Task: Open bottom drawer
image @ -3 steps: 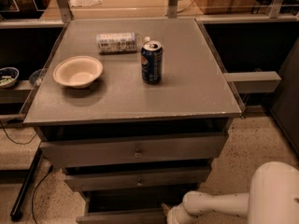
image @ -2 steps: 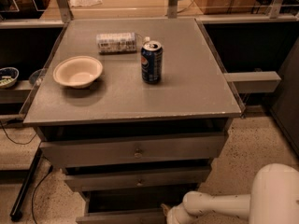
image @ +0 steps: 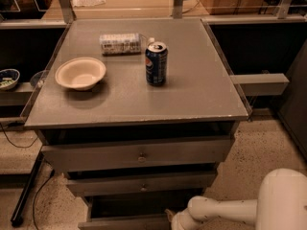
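The bottom drawer [image: 122, 223] sits lowest in the grey cabinet, beneath the front edge of the surface [image: 201, 95]. Only the top strip of its slim grey front shows, at the lower border of the view. That front stands forward of the middle drawer [image: 120, 185] and the top drawer [image: 96, 156], with a dark gap open behind its upper edge. The hand [image: 176, 220] is at the drawer's right end, just beside or touching the front, and is cut off by the border, so I cannot tell whether it is spread or pressed together. The white arm [image: 225, 210] reaches in from the lower right. On the surface, a cream bowl [image: 80, 73] lies near the left edge, a blue soda can [image: 156, 63] stands upright about the middle, and a bottle [image: 122, 43] lies on its side toward the back edge.
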